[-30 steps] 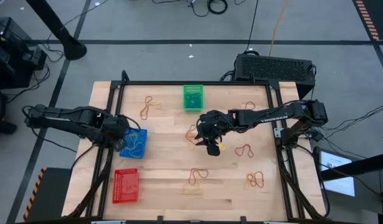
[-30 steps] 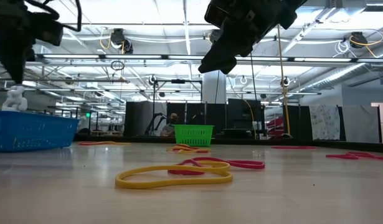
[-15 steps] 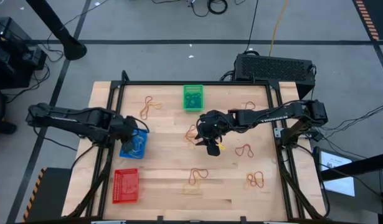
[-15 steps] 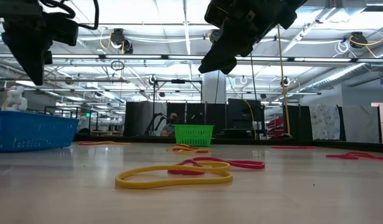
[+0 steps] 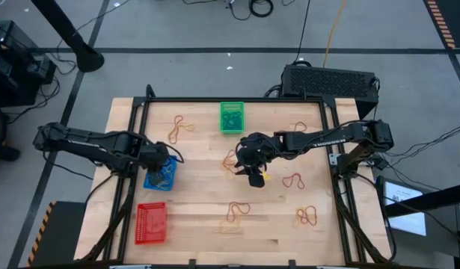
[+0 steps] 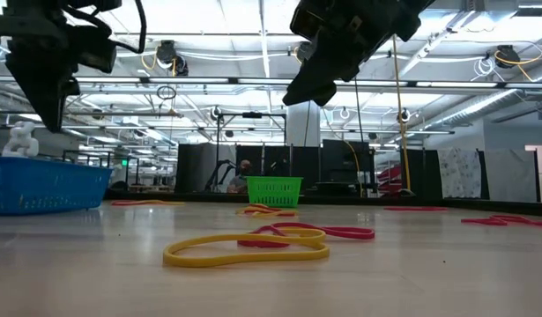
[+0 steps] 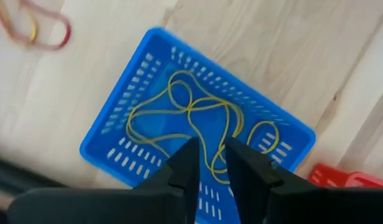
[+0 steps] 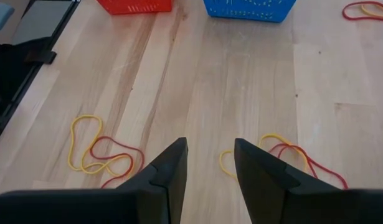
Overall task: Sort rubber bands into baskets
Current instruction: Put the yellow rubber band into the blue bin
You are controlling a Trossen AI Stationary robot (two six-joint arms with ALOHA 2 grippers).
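Note:
My left gripper [image 7: 211, 144] hangs above the blue basket [image 7: 119, 109], fingers pointing down and slightly apart, with nothing gripped. Several yellow rubber bands [image 7: 197, 112] lie tangled on the basket's floor. In the high view this gripper [image 5: 158, 158] covers part of the blue basket [image 5: 164, 178]. My right gripper [image 5: 253, 175] waits open above mid-table, over bare wood between two yellow-and-red band clusters [image 8: 101, 155] [image 8: 281, 152]. The green basket [image 5: 231, 117] stands at the far edge and the red basket [image 5: 151, 223] at the near left.
Loose red and yellow bands lie scattered on the wood at the far left [image 5: 177, 128], beside the right gripper [image 5: 231, 161], to its right [image 5: 293, 180] and near the front [image 5: 235, 211] [image 5: 308, 217]. A black box [image 5: 330, 81] sits beyond the far right corner.
My left gripper has moved toward the table's right edge, from the blue basket's left rim to above its inside, sinking a little. The right arm has kept still.

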